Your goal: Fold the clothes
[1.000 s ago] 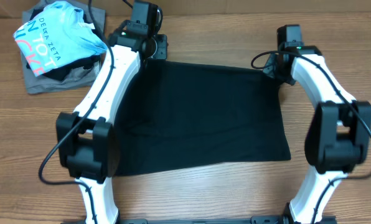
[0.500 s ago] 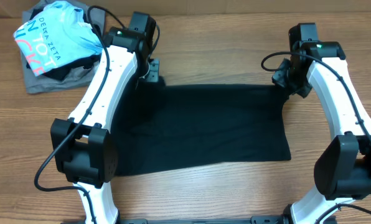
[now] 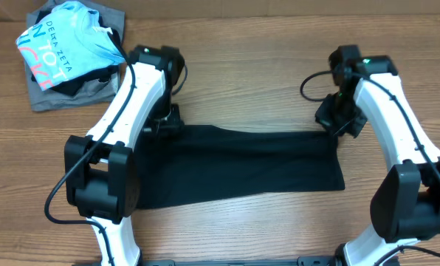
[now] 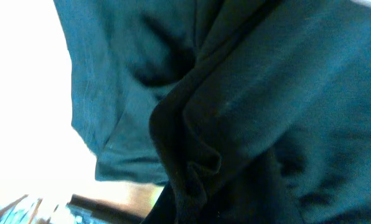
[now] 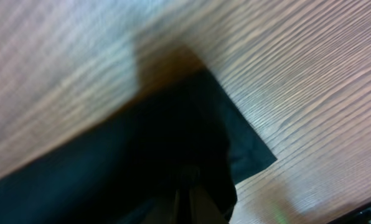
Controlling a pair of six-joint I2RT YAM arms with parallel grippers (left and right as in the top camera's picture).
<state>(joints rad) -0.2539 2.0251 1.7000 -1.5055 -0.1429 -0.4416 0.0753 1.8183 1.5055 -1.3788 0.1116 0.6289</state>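
Note:
The clothes (image 3: 242, 166), a black T-shirt, lie as a wide band across the middle of the wooden table (image 3: 249, 81). My left gripper (image 3: 165, 120) is shut on its far left edge, and my right gripper (image 3: 338, 122) is shut on its far right edge. Both hold that edge lifted over the rest of the shirt. Bunched black fabric (image 4: 248, 112) fills the left wrist view and hides the fingers. In the right wrist view, dark cloth (image 5: 111, 174) hangs from my closed fingertips (image 5: 188, 202), with a corner of the shirt lying on the wood.
A light blue DELTA ZETA shirt (image 3: 69, 44) sits on a grey garment (image 3: 50, 96) at the far left corner. Both arms' bases stand at the near edge.
Both grippers have moved toward the near side, carrying the shirt's far edge with them. The black shape seen from above has shrunk from a broad rectangle to a narrower band.

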